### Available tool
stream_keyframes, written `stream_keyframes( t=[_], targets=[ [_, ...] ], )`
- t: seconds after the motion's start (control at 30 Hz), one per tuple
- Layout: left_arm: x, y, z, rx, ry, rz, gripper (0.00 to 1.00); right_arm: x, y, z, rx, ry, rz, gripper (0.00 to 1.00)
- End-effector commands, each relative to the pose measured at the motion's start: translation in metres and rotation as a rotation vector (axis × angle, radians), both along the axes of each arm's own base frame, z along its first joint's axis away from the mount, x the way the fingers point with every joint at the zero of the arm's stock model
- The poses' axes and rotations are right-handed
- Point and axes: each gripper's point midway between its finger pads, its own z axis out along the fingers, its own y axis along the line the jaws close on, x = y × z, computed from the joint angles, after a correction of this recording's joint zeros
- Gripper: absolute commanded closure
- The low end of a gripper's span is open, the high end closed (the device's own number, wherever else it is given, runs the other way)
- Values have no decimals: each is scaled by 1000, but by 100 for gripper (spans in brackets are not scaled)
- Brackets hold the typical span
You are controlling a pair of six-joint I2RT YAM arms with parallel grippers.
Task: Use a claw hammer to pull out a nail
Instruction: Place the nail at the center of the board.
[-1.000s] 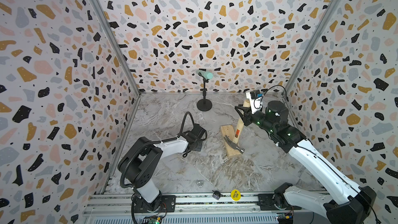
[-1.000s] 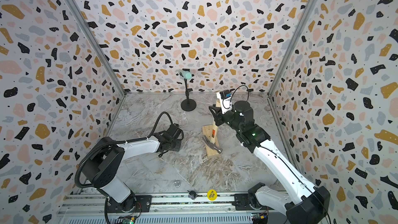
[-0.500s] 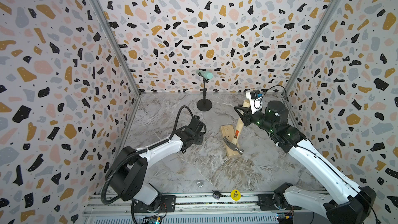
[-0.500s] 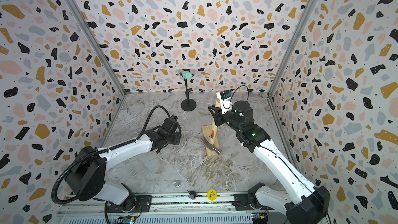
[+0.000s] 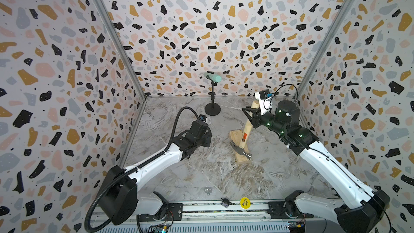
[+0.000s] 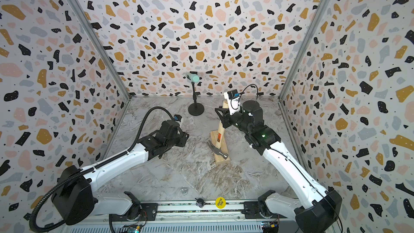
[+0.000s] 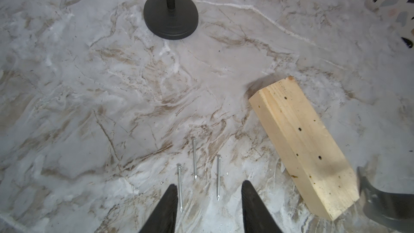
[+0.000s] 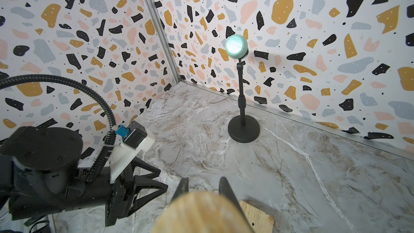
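Note:
The claw hammer (image 5: 247,127) leans steeply, its steel head (image 5: 240,150) hanging in the air near a pale wooden block (image 5: 234,135) right of centre. My right gripper (image 5: 248,113) is shut on the upper end of its wooden handle (image 8: 201,211). Three thin silvery nails (image 7: 194,158) lie loose on the marble left of the block (image 7: 302,144); which is the task's nail I cannot tell. My left gripper (image 7: 209,184) hovers open just above them, holding nothing, and one nail (image 7: 180,187) lies alongside a finger. Several empty holes dot the block's top.
A black stand with a green lamp head (image 5: 212,108) stands at the back centre, beyond the nails (image 7: 171,19). A small metal ring (image 5: 208,191) and a yellow round sticker (image 5: 244,202) sit at the front rail. Patterned walls close three sides.
My left arm has risen, and its gripper has opened. The right arm and hammer have stayed where they were.

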Motion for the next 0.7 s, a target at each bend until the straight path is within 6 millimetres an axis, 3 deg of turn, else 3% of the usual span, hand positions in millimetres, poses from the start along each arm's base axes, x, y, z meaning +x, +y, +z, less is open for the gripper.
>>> stream_keyframes(
  t=[0.0, 0.27, 0.67],
  targets=[
    [0, -4, 18, -50, -65, -30, 56, -10, 2, 55, 111, -90, 37, 100],
    [-10, -11, 47, -98, -159, -70, 53, -3, 5, 48, 152, -35, 80, 100],
    [-25, -34, 72, -54, -272, -103, 51, 8, 9, 29, 226, 60, 134, 100]
  ],
)
